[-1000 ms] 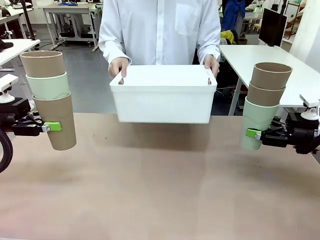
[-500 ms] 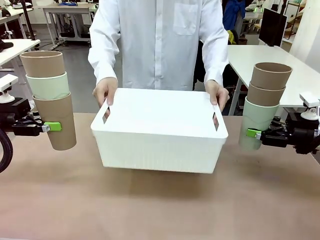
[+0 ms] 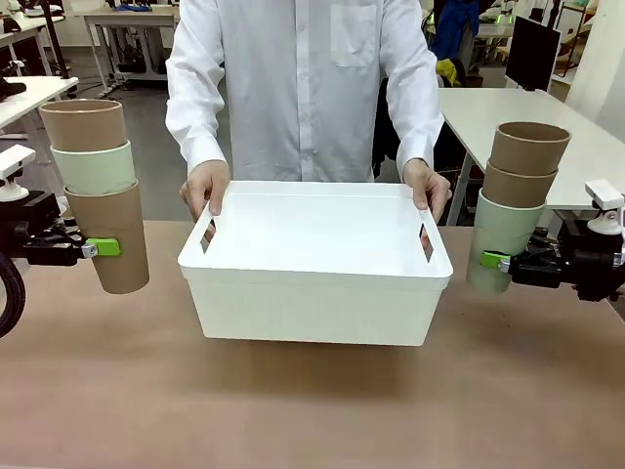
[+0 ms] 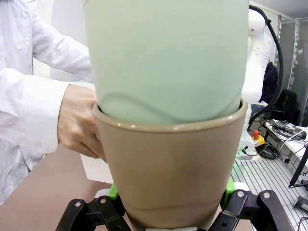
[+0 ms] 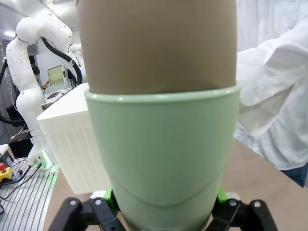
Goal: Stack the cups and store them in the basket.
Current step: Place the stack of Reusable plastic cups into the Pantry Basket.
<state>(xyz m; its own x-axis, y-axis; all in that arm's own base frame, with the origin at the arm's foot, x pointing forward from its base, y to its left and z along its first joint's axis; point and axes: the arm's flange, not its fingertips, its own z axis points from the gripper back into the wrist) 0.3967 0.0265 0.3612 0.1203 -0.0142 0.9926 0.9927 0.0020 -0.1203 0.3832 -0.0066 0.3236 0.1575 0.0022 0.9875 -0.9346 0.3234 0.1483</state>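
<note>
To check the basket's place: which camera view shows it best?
The front view: the whole basket shows there, open side up, the person's hands on its rim. The right wrist view gives one ribbed corner; the left wrist view, a small white patch under one hand.

Robotics lab, shared floor. Front view: white workbenches upper left, another bench right, dark monitor upper right, grey floor. Left wrist view, lower right: red e-stop button, loose cables, slotted metal plate.
</note>
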